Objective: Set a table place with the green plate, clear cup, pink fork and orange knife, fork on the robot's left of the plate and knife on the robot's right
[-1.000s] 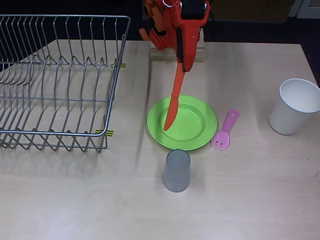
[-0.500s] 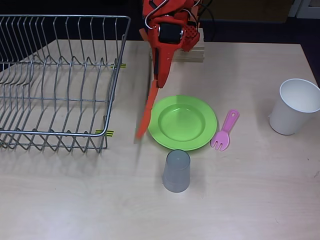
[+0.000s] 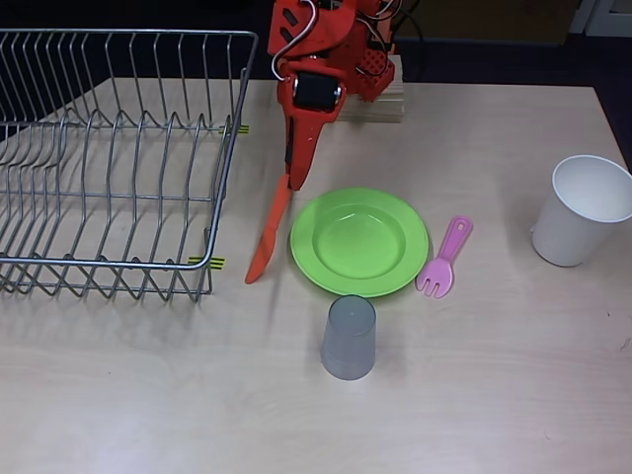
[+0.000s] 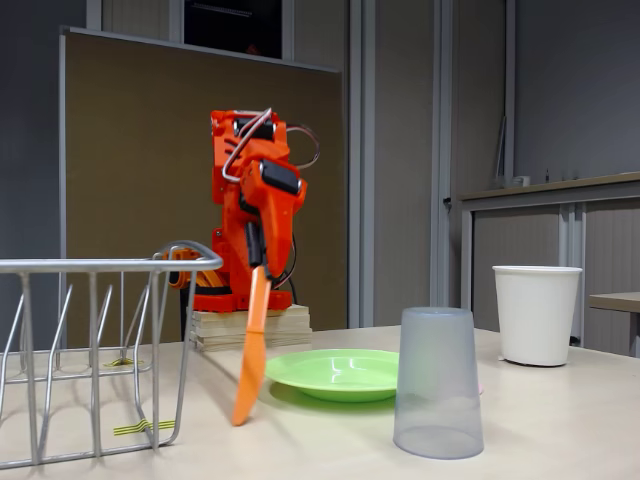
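Observation:
The green plate (image 3: 359, 241) (image 4: 336, 372) lies in the middle of the table. In the overhead view the pink fork (image 3: 443, 259) rests just right of it, and the clear cup (image 3: 350, 337) (image 4: 438, 381) stands upside down in front of it. My gripper (image 3: 294, 176) (image 4: 258, 262) is shut on the handle of the orange knife (image 3: 269, 235) (image 4: 249, 350). The knife hangs blade down left of the plate, between it and the rack. Its tip is at or just above the tabletop.
A wire dish rack (image 3: 118, 158) (image 4: 95, 350) fills the left side of the table, close to the knife. A white paper cup (image 3: 582, 209) (image 4: 535, 313) stands at the right edge. The arm's base sits on a wooden block (image 3: 370, 104).
The gripper swung left with the knife, from over the plate's centre to the gap between the plate and the rack, and came lower. Plate, fork and cups stayed put.

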`<state>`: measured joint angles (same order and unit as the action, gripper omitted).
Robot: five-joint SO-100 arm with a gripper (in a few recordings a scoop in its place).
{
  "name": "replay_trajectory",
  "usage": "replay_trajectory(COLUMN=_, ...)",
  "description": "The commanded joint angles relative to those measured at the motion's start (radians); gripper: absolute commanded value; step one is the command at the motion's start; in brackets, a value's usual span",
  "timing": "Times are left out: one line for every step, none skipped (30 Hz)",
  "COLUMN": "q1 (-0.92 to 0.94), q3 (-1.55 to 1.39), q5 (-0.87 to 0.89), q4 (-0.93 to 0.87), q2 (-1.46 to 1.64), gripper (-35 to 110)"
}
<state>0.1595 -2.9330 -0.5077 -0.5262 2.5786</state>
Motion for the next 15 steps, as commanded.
replay_trajectory(q1=0.023, q3=-0.037, q5=0.011, q4=0.025, q2=0.009, gripper=0)
replay_trajectory(q1=0.025, q3=-0.046, q5=0.017, q4=0.025, q2=0.012, gripper=0)
replay_trajectory(q1=0.028, q3=-0.058, q5=0.021, q4=0.025, q2=0.020, gripper=0)
replay_trajectory(q1=0.031, q3=-0.066, q5=0.032, q4=0.015, q2=0.025, gripper=0)
replay_trajectory(q1=0.032, q3=-0.066, q5=0.048, q4=0.000, q2=0.025, gripper=0)
replay_trajectory(q1=0.035, q3=-0.066, q5=0.054, q4=-0.014, q2=0.028, gripper=0)
replay_trajectory(q1=0.038, q3=-0.066, q5=0.061, q4=-0.028, q2=0.029, gripper=0)
replay_trajectory(q1=0.043, q3=-0.066, q5=0.064, q4=-0.040, q2=0.032, gripper=0)
replay_trajectory(q1=0.046, q3=-0.066, q5=0.064, q4=-0.048, q2=0.034, gripper=0)
replay_trajectory(q1=0.049, q3=-0.066, q5=0.069, q4=-0.058, q2=0.040, gripper=1)
replay_trajectory(q1=0.052, q3=-0.067, q5=0.074, q4=-0.066, q2=0.044, gripper=2)
replay_trajectory(q1=0.055, q3=-0.067, q5=0.077, q4=-0.072, q2=0.049, gripper=4)
replay_trajectory(q1=0.055, q3=-0.067, q5=0.083, q4=-0.083, q2=0.055, gripper=7)
replay_trajectory(q1=0.055, q3=-0.067, q5=0.087, q4=-0.095, q2=0.064, gripper=11)
replay_trajectory(q1=0.055, q3=-0.067, q5=0.092, q4=-0.103, q2=0.072, gripper=13)
